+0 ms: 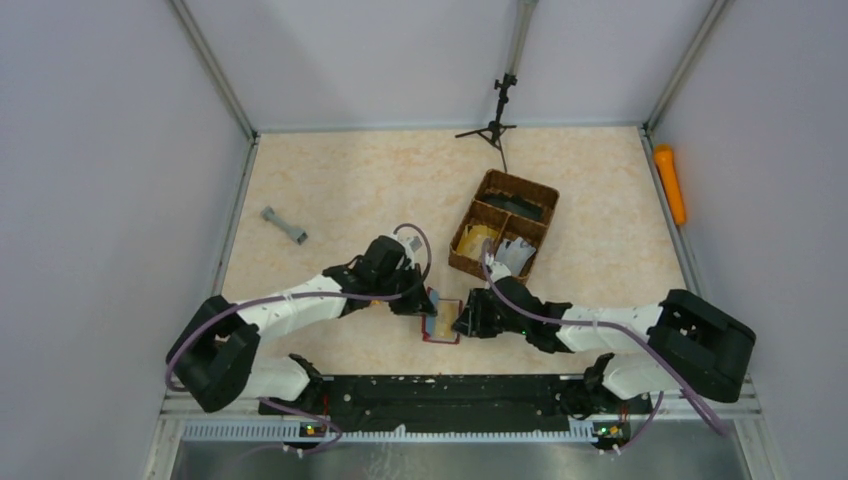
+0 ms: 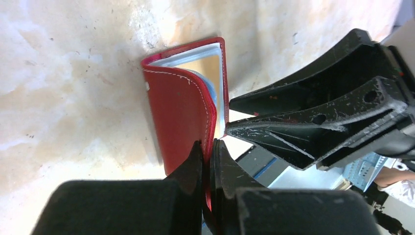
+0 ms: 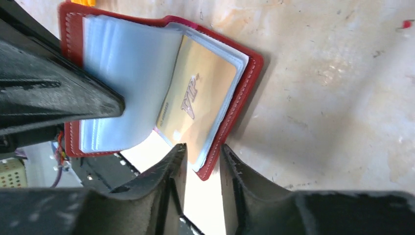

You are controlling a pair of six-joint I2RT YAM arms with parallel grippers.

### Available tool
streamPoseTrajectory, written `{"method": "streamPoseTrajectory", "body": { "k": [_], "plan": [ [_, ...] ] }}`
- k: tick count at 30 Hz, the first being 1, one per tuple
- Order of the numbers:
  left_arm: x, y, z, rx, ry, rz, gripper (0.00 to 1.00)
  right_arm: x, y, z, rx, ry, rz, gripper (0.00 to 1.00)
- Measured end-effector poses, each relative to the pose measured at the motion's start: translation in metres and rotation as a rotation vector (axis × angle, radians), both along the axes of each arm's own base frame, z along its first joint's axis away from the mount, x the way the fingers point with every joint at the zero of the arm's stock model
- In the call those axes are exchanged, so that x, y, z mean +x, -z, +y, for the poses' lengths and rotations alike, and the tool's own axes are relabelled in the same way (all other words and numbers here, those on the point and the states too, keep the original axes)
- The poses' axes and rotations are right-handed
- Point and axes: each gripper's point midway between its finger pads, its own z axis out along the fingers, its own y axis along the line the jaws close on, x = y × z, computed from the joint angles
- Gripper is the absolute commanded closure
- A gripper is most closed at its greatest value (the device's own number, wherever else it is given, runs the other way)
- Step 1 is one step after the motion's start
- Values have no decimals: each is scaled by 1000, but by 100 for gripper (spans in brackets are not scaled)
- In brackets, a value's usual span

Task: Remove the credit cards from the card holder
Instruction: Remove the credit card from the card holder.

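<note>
Evidently the left gripper (image 2: 208, 147) clamps the holder (image 1: 441, 322), lower centre in the top view, holding it splayed so the right gripper (image 3: 202, 149), jaws apart, can straddle the gold card (image 3: 195, 98).

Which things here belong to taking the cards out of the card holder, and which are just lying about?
In the job:
- card holder, standing open
- gold card in a clear sleeve
- left gripper, pinching the cover
- right gripper, astride the holder's edge

Lying about:
- basket
- grey piece
- orange stick
- tripod
</note>
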Motion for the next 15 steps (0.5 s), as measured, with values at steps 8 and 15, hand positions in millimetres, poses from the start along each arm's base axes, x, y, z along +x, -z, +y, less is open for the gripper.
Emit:
{"method": "streamPoseTrajectory", "body": {
  "k": [8,15],
  "plan": [
    [7,-60,13,-166,-55,-105,100,3,-39,-17,80,65,-86,7],
    [1,-104,14,-375,-64,-159,100,3,-84,-39,233,152,-160,6]
  ]
}}
